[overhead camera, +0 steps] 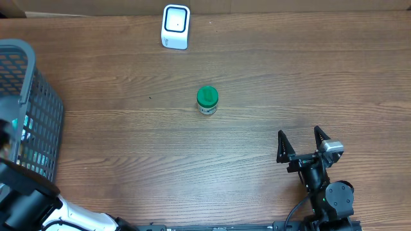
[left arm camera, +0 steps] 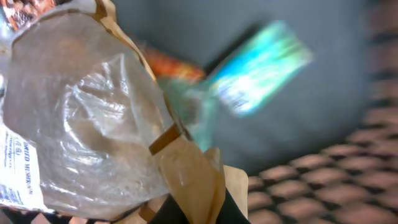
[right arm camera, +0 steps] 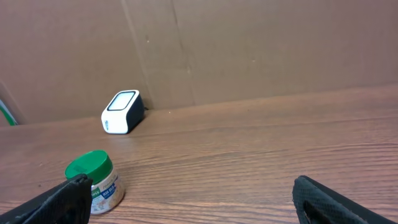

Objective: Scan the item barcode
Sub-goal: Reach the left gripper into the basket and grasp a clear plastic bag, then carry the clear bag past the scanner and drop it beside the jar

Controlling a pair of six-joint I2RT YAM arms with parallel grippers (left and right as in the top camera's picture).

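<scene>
The left wrist view is filled by a brown paper pouch [left arm camera: 93, 124] with a clear window and a white label at its left edge. My left gripper [left arm camera: 202, 210] is shut on the pouch's brown lower edge, and only dark bits of its fingers [left arm camera: 177, 214] show under the paper. This happens inside the grey mesh basket [overhead camera: 38, 109] at the table's left, with the left arm [overhead camera: 29, 199] reaching over it. The white barcode scanner [overhead camera: 175, 27] stands at the back of the table, also seen as scanner [right arm camera: 122, 112]. My right gripper [overhead camera: 300, 142] rests open at the front right, holding nothing.
A small jar with a green lid [overhead camera: 207, 100] stands mid-table, in the right wrist view as the jar [right arm camera: 94, 180] beside my left finger. Blurred teal [left arm camera: 261, 68] and orange [left arm camera: 177, 65] packages lie in the basket. A cardboard wall [right arm camera: 249, 50] backs the table.
</scene>
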